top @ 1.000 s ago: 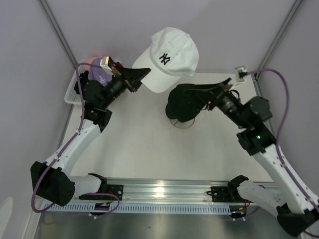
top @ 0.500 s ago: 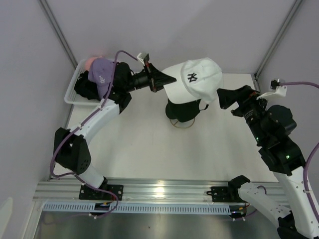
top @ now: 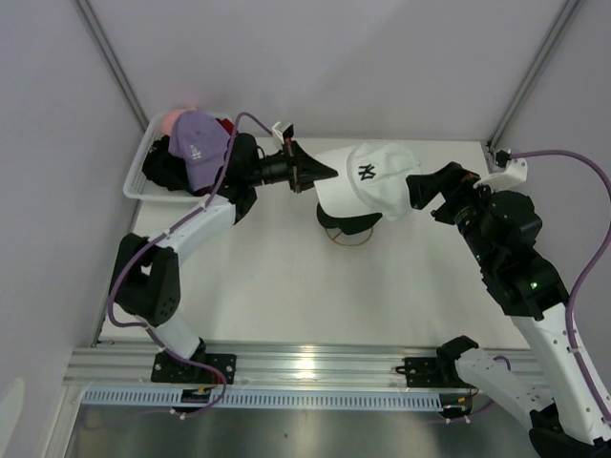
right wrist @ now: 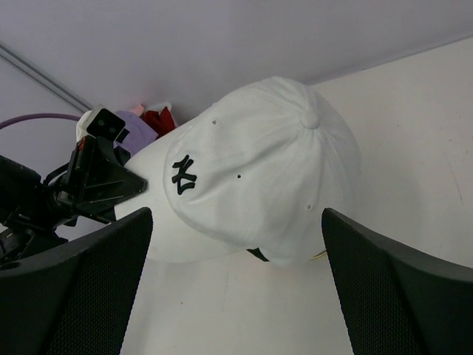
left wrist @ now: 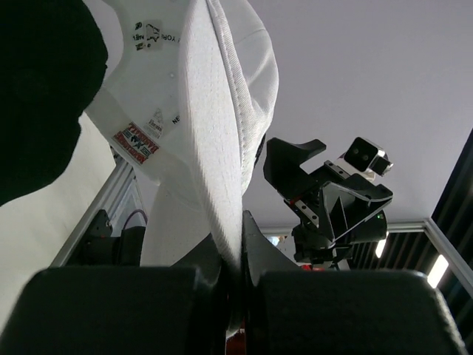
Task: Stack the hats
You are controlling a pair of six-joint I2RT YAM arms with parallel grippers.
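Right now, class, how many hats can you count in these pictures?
6: a white one held by the left fingers, a dark one under it on the stand, and lavender, pink, red and seemingly black ones piled in the basket. More may be hidden there.

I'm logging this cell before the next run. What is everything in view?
white cap: one, white with a black logo, over the stand, brim clamped
dark cap: one, dark, on the stand under the white cap
lavender cap: one, lavender, on top of the basket pile
pink cap: one, pink, in the basket, partly hidden
red cap: one, red, in the basket, mostly hidden
black cap: one, black, in the basket
stand: one, gold wire, mid table
basket: one, white, far left corner
table: one, off-white
left gripper: shut on the white cap's brim
right gripper: open, facing the white cap's crown
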